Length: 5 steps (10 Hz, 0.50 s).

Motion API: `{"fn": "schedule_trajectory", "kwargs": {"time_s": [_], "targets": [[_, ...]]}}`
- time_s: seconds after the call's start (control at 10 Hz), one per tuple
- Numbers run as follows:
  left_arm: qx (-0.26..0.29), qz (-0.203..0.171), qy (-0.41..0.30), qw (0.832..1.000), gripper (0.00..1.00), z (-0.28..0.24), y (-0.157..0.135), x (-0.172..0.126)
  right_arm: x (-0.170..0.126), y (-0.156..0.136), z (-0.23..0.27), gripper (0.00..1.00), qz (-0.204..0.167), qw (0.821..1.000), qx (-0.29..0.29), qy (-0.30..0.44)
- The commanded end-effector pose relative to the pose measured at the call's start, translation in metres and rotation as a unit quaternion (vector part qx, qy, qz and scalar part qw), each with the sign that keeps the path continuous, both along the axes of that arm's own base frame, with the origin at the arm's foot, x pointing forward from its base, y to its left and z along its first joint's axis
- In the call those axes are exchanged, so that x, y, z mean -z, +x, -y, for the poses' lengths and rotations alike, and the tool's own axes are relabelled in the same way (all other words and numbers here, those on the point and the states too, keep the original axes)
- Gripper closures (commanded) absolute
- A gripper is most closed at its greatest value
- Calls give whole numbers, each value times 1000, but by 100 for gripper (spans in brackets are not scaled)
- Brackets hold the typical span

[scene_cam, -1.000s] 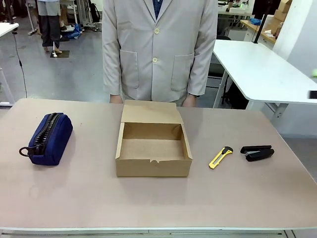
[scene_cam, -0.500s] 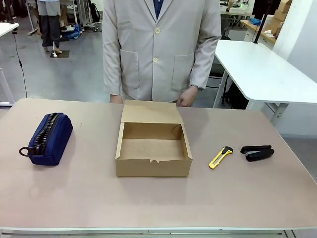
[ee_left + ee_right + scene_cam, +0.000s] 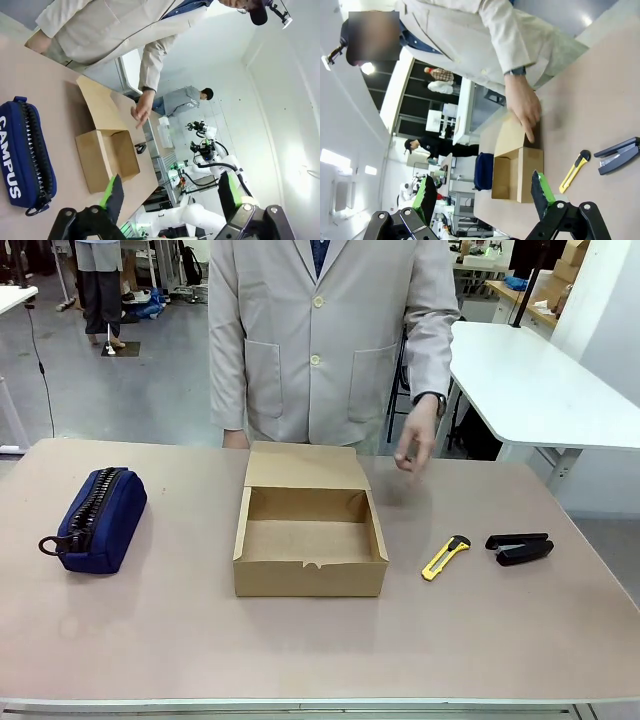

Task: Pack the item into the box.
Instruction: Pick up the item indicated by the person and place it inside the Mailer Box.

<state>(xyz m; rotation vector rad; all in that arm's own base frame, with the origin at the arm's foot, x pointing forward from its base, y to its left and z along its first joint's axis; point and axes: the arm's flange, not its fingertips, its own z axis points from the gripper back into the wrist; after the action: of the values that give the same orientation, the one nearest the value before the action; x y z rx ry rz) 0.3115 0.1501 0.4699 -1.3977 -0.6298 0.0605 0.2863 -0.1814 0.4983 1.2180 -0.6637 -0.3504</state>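
Note:
The item, a slim yellow utility knife (image 3: 446, 557) with a black end, lies flat on the table right of the box. The brown cardboard box (image 3: 308, 578) stands open mid-table, its flap lid leaning back toward the person. In the right wrist view the knife (image 3: 574, 171) lies between the box (image 3: 517, 172) and a stapler. My right gripper (image 3: 483, 196) is open, high above the table and holding nothing. My left gripper (image 3: 170, 192) is open too, well clear of the box (image 3: 107, 157). A person's hand (image 3: 412, 445) hovers above the table behind the knife.
A black stapler (image 3: 519, 548) lies just right of the knife. A navy zip pouch (image 3: 100, 518) sits at the table's left. The person stands at the far edge behind the box. Bare tabletop stretches along the near edge.
The person's hand has come up from behind the far table edge and out over the table, right of the box lid. Box, knife, stapler and pouch have not moved.

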Motion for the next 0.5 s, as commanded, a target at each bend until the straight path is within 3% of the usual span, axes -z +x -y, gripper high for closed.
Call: {"fn": "schedule_trajectory", "kwargs": {"time_s": [0.0,0.4], "targets": [[4,15,-1,1000,0,-1,3,1,2,6,0,0,18,1000,0,0],[4,15,-1,1000,0,-1,3,1,2,6,0,0,18,1000,0,0]]}}
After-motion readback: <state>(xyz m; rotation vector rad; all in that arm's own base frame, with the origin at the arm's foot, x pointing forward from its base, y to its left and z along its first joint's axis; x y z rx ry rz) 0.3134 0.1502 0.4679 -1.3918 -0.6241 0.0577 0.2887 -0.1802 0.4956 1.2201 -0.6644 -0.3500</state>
